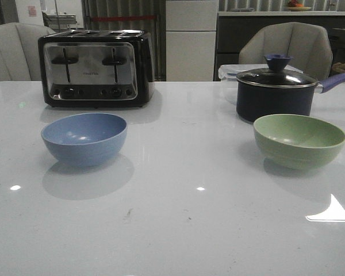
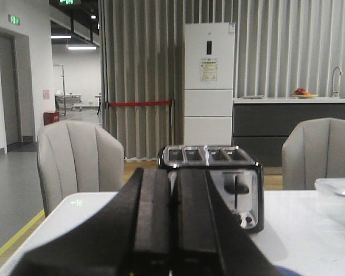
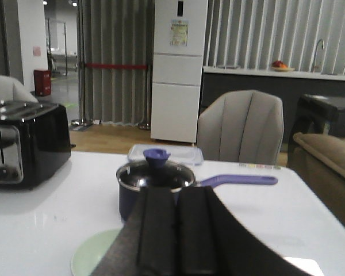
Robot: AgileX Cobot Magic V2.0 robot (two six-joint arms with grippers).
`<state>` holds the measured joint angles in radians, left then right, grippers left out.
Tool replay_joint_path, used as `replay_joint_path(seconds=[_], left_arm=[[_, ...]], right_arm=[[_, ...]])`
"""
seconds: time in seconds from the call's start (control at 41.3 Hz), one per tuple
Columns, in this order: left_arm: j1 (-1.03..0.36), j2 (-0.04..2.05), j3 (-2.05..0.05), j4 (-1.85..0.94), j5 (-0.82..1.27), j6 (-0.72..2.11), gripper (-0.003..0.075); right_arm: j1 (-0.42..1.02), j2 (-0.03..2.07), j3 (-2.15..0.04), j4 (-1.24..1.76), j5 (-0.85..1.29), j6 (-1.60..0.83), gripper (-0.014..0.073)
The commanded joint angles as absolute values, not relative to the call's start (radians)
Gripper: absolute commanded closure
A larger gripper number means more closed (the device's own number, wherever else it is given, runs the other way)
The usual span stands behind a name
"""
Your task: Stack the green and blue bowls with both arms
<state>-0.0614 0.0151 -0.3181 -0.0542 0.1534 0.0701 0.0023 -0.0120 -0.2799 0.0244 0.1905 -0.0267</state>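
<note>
The blue bowl (image 1: 84, 138) sits upright on the white tabletop (image 1: 178, 218) at about 9 o'clock in the front view, with the toaster (image 1: 95, 68) behind it. The green bowl (image 1: 299, 140) sits upright at about 3 o'clock, just in front of the dark lidded saucepan (image 1: 276, 92). The bowls are well apart and both are empty. Nothing is grasped yet.

Step in hand, as judged: approach and pick one bowl.
- Spread the claw before descent.
- Take the bowl by its rim, one finger inside and one outside.
- Lift clear of the tabletop, then centre it over the other bowl before lowering.
- Keep the right arm clear of the saucepan handle (image 1: 338, 81).

Pose: neither arm appears in the front view. Each wrist camera looks level across the tabletop. The left claw (image 2: 173, 230) has its fingers pressed together, holding nothing. The right claw (image 3: 175, 230) is likewise closed and empty, with the green bowl ahead of it to the left and well lower.
</note>
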Motion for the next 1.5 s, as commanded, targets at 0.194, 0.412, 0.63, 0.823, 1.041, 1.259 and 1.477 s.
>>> replay_joint_path(seconds=[0.194,0.412,0.63,0.823,1.041,1.259,1.477], left_arm=[[-0.064,0.277,-0.688,-0.063,0.449,0.065,0.0620],[-0.064,0.423,-0.727,-0.063,0.616,0.065,0.0620],[-0.064,0.519,-0.727,-0.063,0.700,0.065,0.0620],[-0.064,0.574,-0.716,-0.063,0.706,0.065,0.0619],[-0.078,0.614,-0.687,-0.063,0.692,0.070,0.0512],[-0.179,0.618,-0.668,-0.063,0.665,0.072,0.0192],[-0.234,0.618,-0.668,-0.061,0.649,0.072,0.0193]], right_arm=[[-0.004,0.174,-0.605,0.019,0.415,-0.029,0.0552],[-0.004,0.339,-0.623,0.019,0.587,-0.029,0.0552],[-0.004,0.444,-0.575,0.019,0.617,-0.029,0.0552],[-0.004,0.506,-0.535,0.019,0.625,-0.029,0.0551],[-0.004,0.563,-0.533,0.019,0.645,-0.029,0.0351],[-0.004,0.615,-0.534,0.025,0.639,-0.028,0.0058],[-0.015,0.785,-0.613,0.026,0.645,-0.026,0.0057]])
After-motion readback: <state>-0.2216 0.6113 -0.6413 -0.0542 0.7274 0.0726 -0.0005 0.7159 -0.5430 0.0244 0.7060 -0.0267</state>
